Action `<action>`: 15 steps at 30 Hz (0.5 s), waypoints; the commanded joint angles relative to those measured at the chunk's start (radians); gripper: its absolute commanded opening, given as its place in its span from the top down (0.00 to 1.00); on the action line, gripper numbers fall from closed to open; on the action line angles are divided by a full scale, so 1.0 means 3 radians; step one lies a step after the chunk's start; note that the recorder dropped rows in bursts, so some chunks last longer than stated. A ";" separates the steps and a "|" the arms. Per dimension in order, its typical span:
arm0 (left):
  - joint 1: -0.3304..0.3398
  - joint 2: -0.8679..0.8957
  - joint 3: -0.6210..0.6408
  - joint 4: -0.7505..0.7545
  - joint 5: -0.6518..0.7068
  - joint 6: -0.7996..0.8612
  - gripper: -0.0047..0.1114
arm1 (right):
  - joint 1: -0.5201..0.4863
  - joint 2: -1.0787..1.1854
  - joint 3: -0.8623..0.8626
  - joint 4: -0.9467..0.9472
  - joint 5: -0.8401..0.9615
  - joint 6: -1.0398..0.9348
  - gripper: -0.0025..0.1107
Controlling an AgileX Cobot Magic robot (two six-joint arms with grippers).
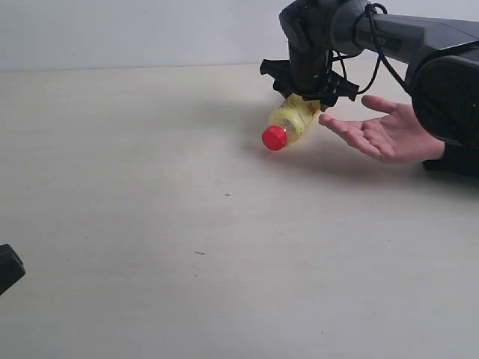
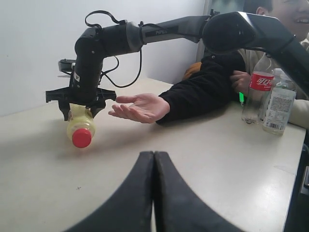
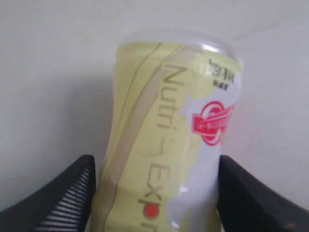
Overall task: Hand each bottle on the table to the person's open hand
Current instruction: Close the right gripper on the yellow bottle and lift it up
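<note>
The robot's right hand [image 1: 308, 99] holds the yellow bottle [image 1: 290, 121] around its middle, cap tilted down, just beside the person's open hand [image 1: 385, 134] and low at the tabletop [image 1: 150, 224]. Held around its middle, the bottle is unlikely to swing or slip out. The left hand [image 2: 154, 155] is closed and empty.

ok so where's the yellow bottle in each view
exterior view: yellow bottle right of centre near the far edge, under the right tool, left of the open hand.
left wrist view: bottle under that tool, beside the hand.
right wrist view: bottle fills the picture.
shared landmark: the right tool's fingers flanking it.
</note>
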 commanded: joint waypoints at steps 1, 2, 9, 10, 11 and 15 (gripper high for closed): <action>0.0010 -0.0021 -0.0008 -0.0017 -0.0015 0.0001 0.96 | 0.0007 -0.0016 -0.0022 -0.0009 0.0001 -0.0038 0.98; 0.0010 -0.0021 -0.0008 -0.0017 -0.0015 0.0001 0.96 | 0.0007 -0.0033 -0.0022 -0.0009 -0.0014 -0.0038 0.98; 0.0010 -0.0021 -0.0008 -0.0017 -0.0015 0.0001 0.96 | 0.0007 -0.0234 -0.0028 0.0169 -0.0189 -0.0256 0.98; 0.0010 -0.0021 -0.0008 -0.0017 -0.0015 0.0001 0.96 | 0.0007 -0.0275 -0.0033 0.0180 -0.0205 -0.0280 0.98; 0.0010 -0.0021 -0.0008 -0.0017 -0.0015 0.0001 0.96 | 0.0007 -0.0302 -0.0033 0.0180 -0.0205 -0.0319 0.98; 0.0010 -0.0021 -0.0008 -0.0017 -0.0015 0.0001 0.96 | 0.0007 -0.0432 -0.0033 0.0226 -0.0192 -0.0517 0.98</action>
